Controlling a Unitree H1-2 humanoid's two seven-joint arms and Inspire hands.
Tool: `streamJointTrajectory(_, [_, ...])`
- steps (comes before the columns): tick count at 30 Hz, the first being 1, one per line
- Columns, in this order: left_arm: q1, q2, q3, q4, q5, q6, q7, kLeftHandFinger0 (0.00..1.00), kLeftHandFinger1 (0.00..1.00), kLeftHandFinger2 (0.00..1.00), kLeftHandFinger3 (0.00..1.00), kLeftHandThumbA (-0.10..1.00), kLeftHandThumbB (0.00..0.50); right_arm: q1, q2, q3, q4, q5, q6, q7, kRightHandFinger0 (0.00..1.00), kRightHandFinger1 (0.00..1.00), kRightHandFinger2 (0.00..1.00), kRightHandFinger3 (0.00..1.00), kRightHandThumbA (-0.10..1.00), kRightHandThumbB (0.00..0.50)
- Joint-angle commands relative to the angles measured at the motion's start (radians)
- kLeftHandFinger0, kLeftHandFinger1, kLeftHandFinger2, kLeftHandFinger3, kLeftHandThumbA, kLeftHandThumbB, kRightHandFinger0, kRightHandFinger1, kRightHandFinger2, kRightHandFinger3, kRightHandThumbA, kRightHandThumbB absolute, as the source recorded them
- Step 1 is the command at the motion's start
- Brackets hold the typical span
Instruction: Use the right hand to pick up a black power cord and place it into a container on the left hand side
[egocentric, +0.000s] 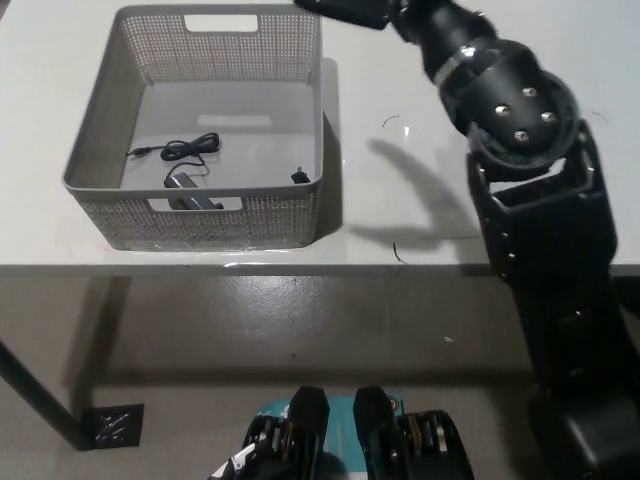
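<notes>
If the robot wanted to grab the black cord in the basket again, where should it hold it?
Probably at the bunched loops of the black power cord, coming straight down from above. The cord lies flat on the floor of the grey basket, whose walls block a sideways reach, and the coiled bunch is thicker than the thin loose tail.

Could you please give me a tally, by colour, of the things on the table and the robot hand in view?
Grey: 1, the mesh basket
Black: 2, the power cord lying inside the basket, and the right hand raised at the picture's top edge
White: 1, the table
Total: 4
</notes>
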Motion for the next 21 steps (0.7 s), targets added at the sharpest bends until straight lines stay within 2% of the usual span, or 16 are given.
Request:
streamJointTrajectory(1, [0.009,0.024,0.014,-0.027,0.000,-0.013,0.005,1.00,1.00,1.00,1.00,1.00,0.390,0.059,-0.020,-0.058,-0.238,0.146,0.051,0.026,1.00,1.00,1.00,1.00,1.00,0.433])
streamJointTrajectory(4, [0.009,0.023,0.015,-0.026,0.000,-0.014,0.005,1.00,1.00,1.00,1.00,1.00,0.390,0.065,-0.023,-0.057,-0.250,0.153,0.058,0.024,1.00,1.00,1.00,1.00,1.00,0.430])
streamJointTrajectory(6, [0.009,0.024,0.028,-0.034,-0.011,-0.005,0.010,1.00,1.00,1.00,1.00,1.00,0.399,0.219,-0.042,-0.084,-0.443,0.202,0.061,0.023,1.00,1.00,1.00,1.00,1.00,0.431])
streamJointTrajectory(9, [0.016,0.021,0.033,-0.036,-0.006,-0.008,0.012,1.00,1.00,1.00,1.00,1.00,0.400,0.252,-0.049,-0.083,-0.481,0.209,0.061,0.018,1.00,1.00,1.00,1.00,1.00,0.432])
streamJointTrajectory(10, [0.001,0.017,0.040,-0.023,-0.008,-0.019,0.019,1.00,1.00,1.00,1.00,1.00,0.395,0.323,-0.064,-0.094,-0.545,0.237,0.050,0.022,1.00,1.00,1.00,1.00,1.00,0.452])
streamJointTrajectory(12, [-0.002,0.012,0.048,-0.013,-0.014,-0.029,0.024,1.00,1.00,1.00,1.00,1.00,0.402,0.420,-0.081,-0.097,-0.611,0.255,0.025,0.023,1.00,1.00,1.00,1.00,1.00,0.464])
streamJointTrajectory(13, [0.002,0.010,0.052,-0.010,-0.039,-0.028,0.017,1.00,1.00,1.00,1.00,1.00,0.423,0.512,-0.089,-0.094,-0.640,0.255,-0.023,0.025,1.00,1.00,1.00,1.00,1.00,0.462])
streamJointTrajectory(16, [0.003,0.007,0.056,-0.009,-0.042,-0.030,0.013,1.00,1.00,1.00,1.00,1.00,0.425,0.525,-0.096,-0.086,-0.646,0.261,-0.029,0.017,1.00,1.00,1.00,1.00,1.00,0.460])
streamJointTrajectory(17, [-0.001,0.005,0.060,-0.006,-0.051,-0.029,0.013,1.00,1.00,1.00,1.00,1.00,0.413,0.602,-0.105,-0.095,-0.647,0.282,-0.067,0.022,1.00,1.00,1.00,1.00,1.00,0.443])
streamJointTrajectory(18, [-0.009,0.004,0.065,-0.002,-0.064,-0.028,0.012,1.00,1.00,1.00,1.00,1.00,0.413,0.695,-0.112,-0.105,-0.647,0.304,-0.114,0.029,1.00,1.00,1.00,1.00,1.00,0.441])
streamJointTrajectory(20, [-0.014,0.009,0.065,-0.009,-0.072,-0.029,0.006,1.00,1.00,1.00,1.00,1.00,0.371,0.785,-0.132,-0.107,-0.631,0.307,-0.172,0.039,1.00,1.00,1.00,1.00,1.00,0.446])
streamJointTrajectory(21, [-0.015,0.009,0.065,-0.010,-0.074,-0.030,0.004,1.00,1.00,1.00,1.00,1.00,0.370,0.805,-0.140,-0.105,-0.626,0.301,-0.190,0.039,1.00,1.00,1.00,1.00,1.00,0.447])
